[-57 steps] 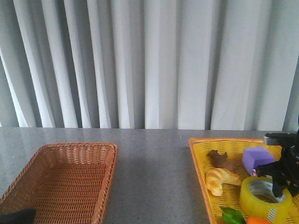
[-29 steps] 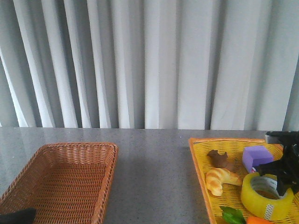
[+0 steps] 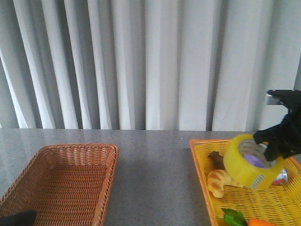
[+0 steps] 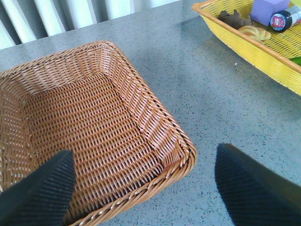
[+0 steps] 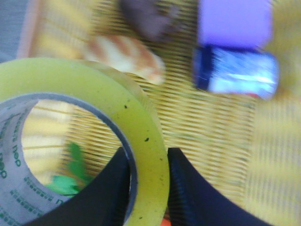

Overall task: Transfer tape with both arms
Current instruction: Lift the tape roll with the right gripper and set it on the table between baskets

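Note:
The tape (image 3: 249,162), a wide yellow roll with a white printed core, hangs tilted in the air above the yellow tray (image 3: 202,160). My right gripper (image 3: 275,148) is shut on its wall, one finger inside the core and one outside, as the right wrist view shows (image 5: 146,188) on the roll (image 5: 94,94). My left gripper (image 4: 146,188) is open and empty, held high near the near side of the brown wicker basket (image 4: 155,122). In the front view only a dark bit of the left gripper (image 3: 16,219) shows at the bottom left.
The tray holds a croissant (image 3: 221,182), a brown piece (image 3: 217,159), a purple block (image 5: 233,21), a small labelled can (image 5: 235,70), green leaves (image 3: 235,217) and an orange thing (image 3: 261,222). The brown basket (image 3: 66,181) stands at the left. Grey curtains hang behind.
My right gripper has lifted the tape from the tray floor up and a little left, tilting it. The left arm has not moved.

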Controlling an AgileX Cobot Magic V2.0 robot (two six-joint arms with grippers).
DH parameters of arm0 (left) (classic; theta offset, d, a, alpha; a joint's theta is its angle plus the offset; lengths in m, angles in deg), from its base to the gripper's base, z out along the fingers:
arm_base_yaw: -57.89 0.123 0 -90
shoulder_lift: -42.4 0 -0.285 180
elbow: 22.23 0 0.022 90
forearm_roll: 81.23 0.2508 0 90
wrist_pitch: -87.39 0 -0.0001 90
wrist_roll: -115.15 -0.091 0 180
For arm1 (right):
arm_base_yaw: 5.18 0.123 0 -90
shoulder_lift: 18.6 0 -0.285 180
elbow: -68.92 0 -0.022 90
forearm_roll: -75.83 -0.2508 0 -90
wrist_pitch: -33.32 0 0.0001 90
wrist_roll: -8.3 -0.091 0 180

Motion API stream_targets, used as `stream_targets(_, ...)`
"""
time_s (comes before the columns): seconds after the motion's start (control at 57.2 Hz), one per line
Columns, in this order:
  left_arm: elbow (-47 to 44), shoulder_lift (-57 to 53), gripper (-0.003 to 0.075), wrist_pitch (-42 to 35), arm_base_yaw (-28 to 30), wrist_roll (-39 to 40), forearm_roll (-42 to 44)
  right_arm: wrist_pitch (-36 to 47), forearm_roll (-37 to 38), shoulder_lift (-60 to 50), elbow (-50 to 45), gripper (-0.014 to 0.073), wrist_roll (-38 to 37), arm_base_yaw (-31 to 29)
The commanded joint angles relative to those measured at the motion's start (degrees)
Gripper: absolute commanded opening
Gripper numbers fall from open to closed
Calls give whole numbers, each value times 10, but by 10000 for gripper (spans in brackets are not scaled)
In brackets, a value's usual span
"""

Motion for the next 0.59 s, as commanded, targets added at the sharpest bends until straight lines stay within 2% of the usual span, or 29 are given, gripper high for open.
stream_targets(0.0, 19, -1, 576, -37, -2, 0, -9, 26, -23, -21, 40, 143, 6, 53)
stream_targets(0.28, 19, -1, 576, -37, -2, 0, -9, 25, 44, 62, 117, 152, -4, 227)
stream_targets(0.437, 19, -1, 576, -37, -2, 0, -9, 34, 98, 113, 121, 154, -9, 284)
stream_targets(0.577, 19, -1, 576, -37, -2, 0, -9, 51, 145, 150, 121, 158, -26, 307)
